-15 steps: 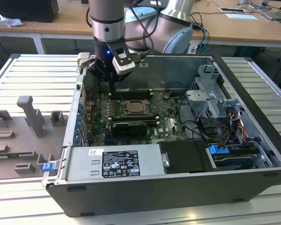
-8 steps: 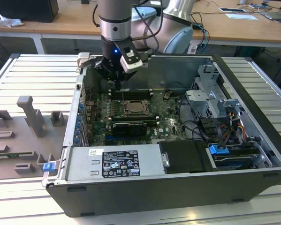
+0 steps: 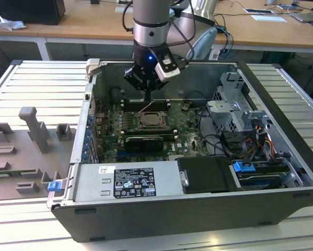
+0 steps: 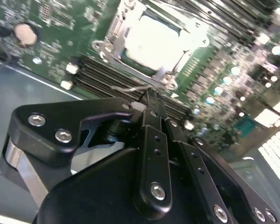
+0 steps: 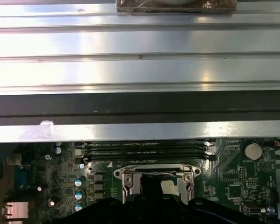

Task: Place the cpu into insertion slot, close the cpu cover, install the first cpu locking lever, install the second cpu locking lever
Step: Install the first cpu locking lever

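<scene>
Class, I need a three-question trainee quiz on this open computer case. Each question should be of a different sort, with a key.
1. True or false: the cpu shows through the window of the cpu cover.
2. The pincer hangs over: A the motherboard; B the grey blocks outside the case; C the wooden desk.
3. Fill in: in the second wrist view, the thin wire lever nearest the pincer reaches out over the long dark ___ slots.

Key: 1 true; 2 A; 3 memory, meaning the memory slots.
</scene>
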`<action>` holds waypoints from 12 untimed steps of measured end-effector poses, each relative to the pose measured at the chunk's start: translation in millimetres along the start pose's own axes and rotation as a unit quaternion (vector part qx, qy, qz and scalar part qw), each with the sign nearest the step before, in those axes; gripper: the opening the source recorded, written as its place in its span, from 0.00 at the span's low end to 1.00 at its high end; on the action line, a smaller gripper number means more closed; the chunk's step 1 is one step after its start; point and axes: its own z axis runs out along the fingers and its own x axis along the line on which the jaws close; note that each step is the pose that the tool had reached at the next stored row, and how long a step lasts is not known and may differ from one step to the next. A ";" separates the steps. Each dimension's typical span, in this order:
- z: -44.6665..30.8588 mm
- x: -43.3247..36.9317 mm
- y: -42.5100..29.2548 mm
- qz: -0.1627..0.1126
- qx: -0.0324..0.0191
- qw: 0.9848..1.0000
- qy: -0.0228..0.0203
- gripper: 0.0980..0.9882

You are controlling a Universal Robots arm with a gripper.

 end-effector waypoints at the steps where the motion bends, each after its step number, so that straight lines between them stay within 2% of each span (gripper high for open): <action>1: 0.5 -0.2 0.0 0.000 0.000 1.000 0.000 0.01; 12: 9.9 -0.1 0.1 -0.014 -0.014 1.000 0.000 0.01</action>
